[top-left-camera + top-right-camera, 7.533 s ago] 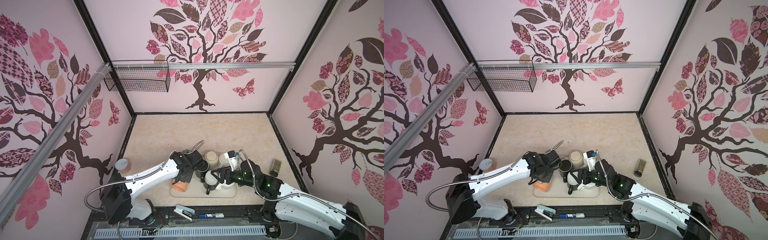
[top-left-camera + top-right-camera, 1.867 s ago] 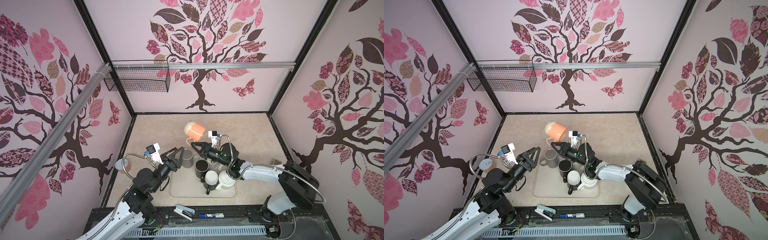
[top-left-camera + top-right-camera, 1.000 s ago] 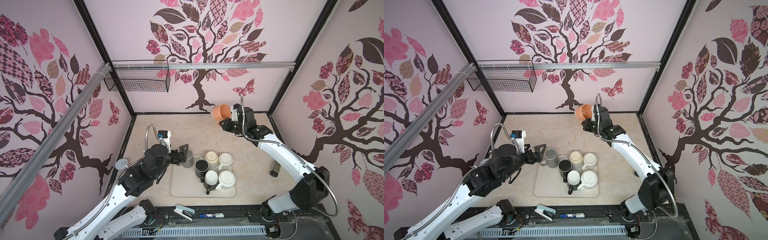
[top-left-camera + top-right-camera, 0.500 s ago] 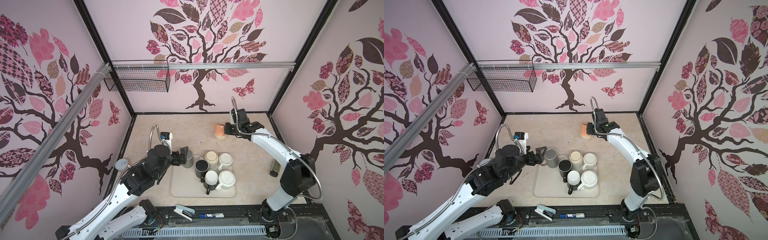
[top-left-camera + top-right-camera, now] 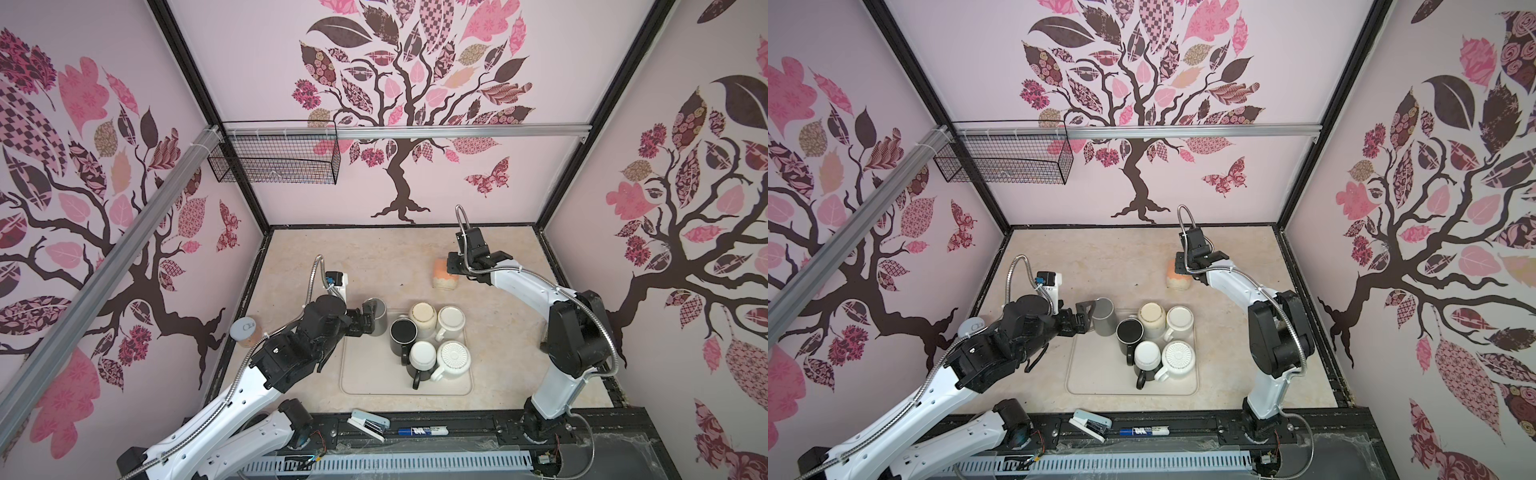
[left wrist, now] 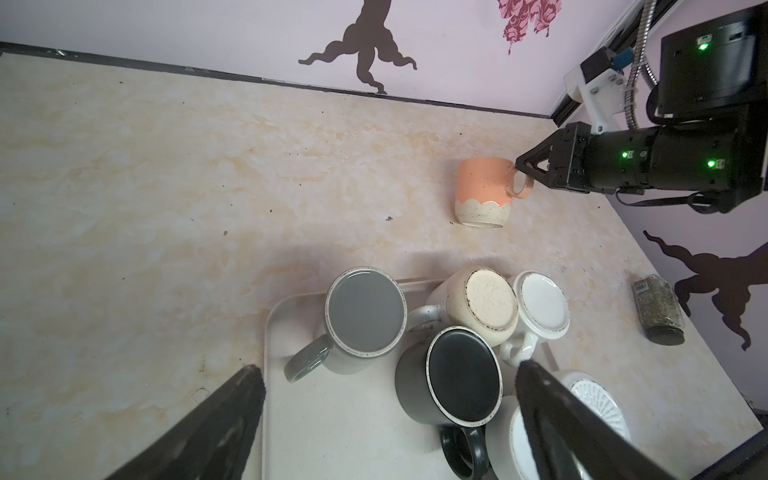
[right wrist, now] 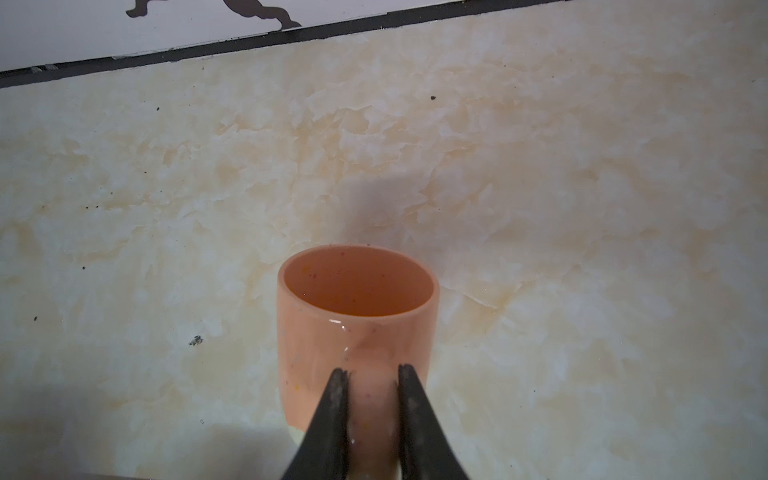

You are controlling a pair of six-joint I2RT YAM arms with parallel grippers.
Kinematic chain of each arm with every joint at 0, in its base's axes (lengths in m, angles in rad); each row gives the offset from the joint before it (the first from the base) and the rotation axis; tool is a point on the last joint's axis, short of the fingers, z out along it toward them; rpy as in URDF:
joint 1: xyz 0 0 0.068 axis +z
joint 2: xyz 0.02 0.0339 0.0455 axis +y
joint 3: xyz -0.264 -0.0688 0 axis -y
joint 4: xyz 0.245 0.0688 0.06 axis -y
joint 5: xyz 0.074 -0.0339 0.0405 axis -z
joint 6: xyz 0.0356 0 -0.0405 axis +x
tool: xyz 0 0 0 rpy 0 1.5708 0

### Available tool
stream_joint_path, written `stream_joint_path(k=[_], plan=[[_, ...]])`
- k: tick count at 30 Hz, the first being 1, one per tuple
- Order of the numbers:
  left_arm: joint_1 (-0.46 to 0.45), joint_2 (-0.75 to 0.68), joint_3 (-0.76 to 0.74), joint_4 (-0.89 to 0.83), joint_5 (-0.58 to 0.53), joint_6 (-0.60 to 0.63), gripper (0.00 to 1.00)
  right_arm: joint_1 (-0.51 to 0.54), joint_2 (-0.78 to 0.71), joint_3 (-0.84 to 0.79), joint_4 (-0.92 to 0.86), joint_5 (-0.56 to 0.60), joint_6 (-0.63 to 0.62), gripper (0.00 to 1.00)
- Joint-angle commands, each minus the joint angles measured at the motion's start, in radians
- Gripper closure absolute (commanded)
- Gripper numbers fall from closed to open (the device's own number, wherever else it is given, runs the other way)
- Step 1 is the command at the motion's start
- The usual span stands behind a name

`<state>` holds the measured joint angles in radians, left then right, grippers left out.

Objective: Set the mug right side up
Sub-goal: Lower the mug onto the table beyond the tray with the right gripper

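Observation:
The orange mug [image 5: 444, 275] [image 5: 1177, 277] with a speckled cream base stands on the table at the back right, mouth up; its hollow inside shows in the right wrist view [image 7: 357, 291]. My right gripper [image 7: 370, 372] [image 5: 454, 266] [image 5: 1181, 263] is shut on the mug's handle, reaching in from the right, as the left wrist view [image 6: 519, 167] also shows. My left gripper [image 6: 388, 366] [image 5: 369, 312] [image 5: 1085, 311] hangs wide open over the tray [image 5: 365, 374] near a grey mug [image 6: 365, 316], holding nothing.
The beige tray [image 5: 1092, 374] [image 6: 316, 415] holds grey, black [image 5: 403, 332], cream [image 5: 423, 316] and white mugs. A spice jar [image 6: 658, 311] lies by the right wall. A lidded jar [image 5: 245, 330] stands at the left edge. A stapler [image 5: 368, 424] and marker [image 5: 419, 431] lie in front.
My right arm has brought the orange mug down from the air near the back wall onto the table, where it now stands mouth up. The left arm has barely moved.

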<state>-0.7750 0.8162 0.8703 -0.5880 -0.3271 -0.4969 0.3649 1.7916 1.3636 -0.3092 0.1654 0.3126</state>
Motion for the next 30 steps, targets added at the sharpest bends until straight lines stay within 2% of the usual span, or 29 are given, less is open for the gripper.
stream_joint_path(k=[1, 5, 13, 16, 26, 30], plan=[[0.0, 0.017, -0.023, 0.018, -0.024, 0.009, 0.03, -0.04, 0.072, 0.124, -0.035, 0.064, -0.06, 1.0], [0.001, 0.042, -0.023, 0.024, -0.014, 0.004, 0.03, -0.062, 0.104, 0.208, -0.064, 0.079, -0.083, 1.0], [0.003, 0.034, -0.04, 0.028, -0.001, -0.004, 0.03, -0.076, 0.14, 0.227, -0.058, 0.135, -0.122, 1.0], [0.002, 0.034, -0.048, 0.034, -0.002, -0.007, 0.03, -0.073, 0.104, 0.16, -0.039, 0.134, -0.109, 1.0], [0.003, 0.05, -0.048, 0.042, 0.03, -0.01, 0.03, -0.017, -0.122, -0.255, 0.108, 0.199, -0.037, 1.0], [0.003, 0.03, -0.059, 0.049, 0.025, -0.008, 0.03, 0.019, -0.192, -0.341, 0.115, 0.193, -0.001, 1.0]])
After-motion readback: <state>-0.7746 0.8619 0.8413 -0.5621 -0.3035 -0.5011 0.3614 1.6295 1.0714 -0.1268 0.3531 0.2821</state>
